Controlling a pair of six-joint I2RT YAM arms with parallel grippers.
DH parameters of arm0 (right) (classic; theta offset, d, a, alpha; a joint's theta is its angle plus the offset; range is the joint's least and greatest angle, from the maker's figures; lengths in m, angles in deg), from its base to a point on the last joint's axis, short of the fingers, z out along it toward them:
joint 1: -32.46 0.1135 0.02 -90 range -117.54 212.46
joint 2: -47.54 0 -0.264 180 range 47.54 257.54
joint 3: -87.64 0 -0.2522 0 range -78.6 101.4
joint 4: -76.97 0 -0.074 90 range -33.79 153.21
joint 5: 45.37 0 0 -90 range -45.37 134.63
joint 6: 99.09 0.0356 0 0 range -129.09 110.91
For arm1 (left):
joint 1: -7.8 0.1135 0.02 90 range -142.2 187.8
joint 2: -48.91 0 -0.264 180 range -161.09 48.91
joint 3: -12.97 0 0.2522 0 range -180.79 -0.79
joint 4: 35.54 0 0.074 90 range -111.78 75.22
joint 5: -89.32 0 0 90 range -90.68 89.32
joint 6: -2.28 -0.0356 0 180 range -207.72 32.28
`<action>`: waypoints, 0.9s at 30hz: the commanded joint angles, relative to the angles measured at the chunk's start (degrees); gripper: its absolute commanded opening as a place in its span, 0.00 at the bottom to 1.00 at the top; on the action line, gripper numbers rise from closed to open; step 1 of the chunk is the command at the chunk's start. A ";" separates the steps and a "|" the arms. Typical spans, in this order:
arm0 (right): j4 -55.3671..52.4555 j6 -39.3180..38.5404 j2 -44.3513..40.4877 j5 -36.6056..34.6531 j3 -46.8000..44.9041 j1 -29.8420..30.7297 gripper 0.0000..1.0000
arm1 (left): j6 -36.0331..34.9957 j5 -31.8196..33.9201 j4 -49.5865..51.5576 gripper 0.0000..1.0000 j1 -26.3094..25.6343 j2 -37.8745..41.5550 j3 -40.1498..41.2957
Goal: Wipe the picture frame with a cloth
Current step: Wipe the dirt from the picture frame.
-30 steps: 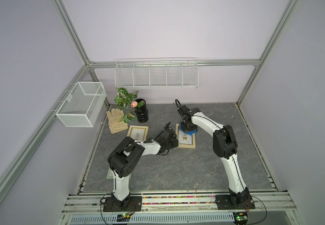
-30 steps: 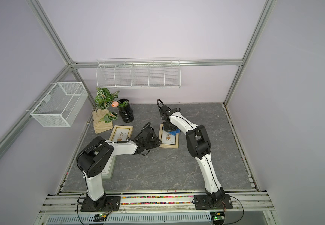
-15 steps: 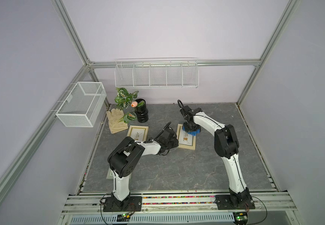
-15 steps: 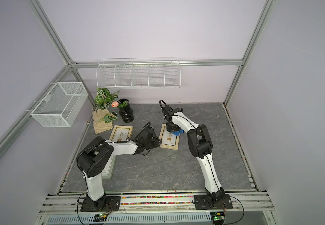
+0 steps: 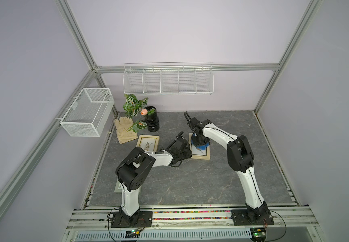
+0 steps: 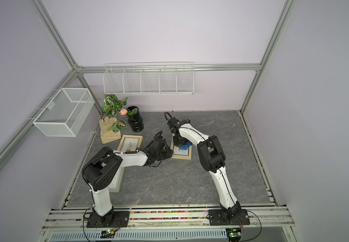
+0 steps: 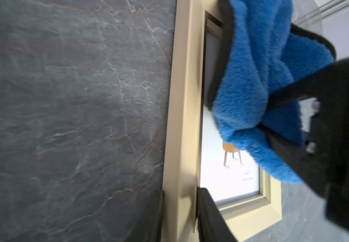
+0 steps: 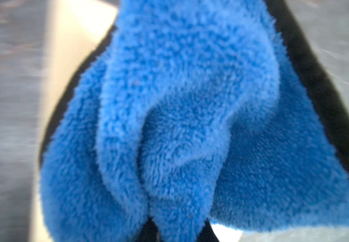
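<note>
I take the grey worktop [image 5: 190, 178] first. Towards its back lies the frame [image 5: 200, 154] I am cleaning, flat and glass up, with a second frame [image 5: 148, 142] well apart on my left arm's side. The cloth [image 5: 201, 145] sits bunched over the far half of the frame, and both top views show it as a blue wad under my right arm's wrist. In the left wrist view the cloth [image 7: 253, 94] hangs in folds onto the glass. It hides the top of the print and leaves the near half and the long beige rail [image 7: 182, 125] bare. I cannot tell how firmly it presses. The right claw [image 5: 199, 140] is closed tight on a gathered fold of the cloth, pointing down at the glass. The left claw [image 7: 180, 209] is low at the frame's near corner, one finger outside the rail and one over the glass edge, so I read it as pinching the rail to pin the frame down. My judgement is that I am in the wiping stroke itself, with only part of the glass covered. The next move calls for dragging the cloth along the glass to the near end, with light, even pressure. The left grip should stay firm so the frame does not skid on the smooth stone. I should stop short of the left finger [image 7: 209, 215] on the glass, and the rails need their own pass.
</note>
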 commanded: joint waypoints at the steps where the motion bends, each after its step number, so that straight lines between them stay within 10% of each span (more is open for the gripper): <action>1: 0.66 -0.20 -5.74 3.00 -7.06 0.78 0.07 | 1.14 1.42 21.11 0.31 0.03 -7.34 5.19; 8: 7.55 4.06 -9.63 11.66 -18.84 4.03 0.07 | 1.17 1.16 20.78 0.31 0.00 -7.71 5.25; 20: -1.59 -0.42 2.48 2.28 4.20 -1.45 0.07 | 0.96 1.08 21.02 0.31 0.01 -7.75 4.97; 27: 4.08 1.67 -5.67 5.12 -11.36 2.87 0.07 | 0.97 1.10 21.01 0.31 -0.02 -8.08 4.89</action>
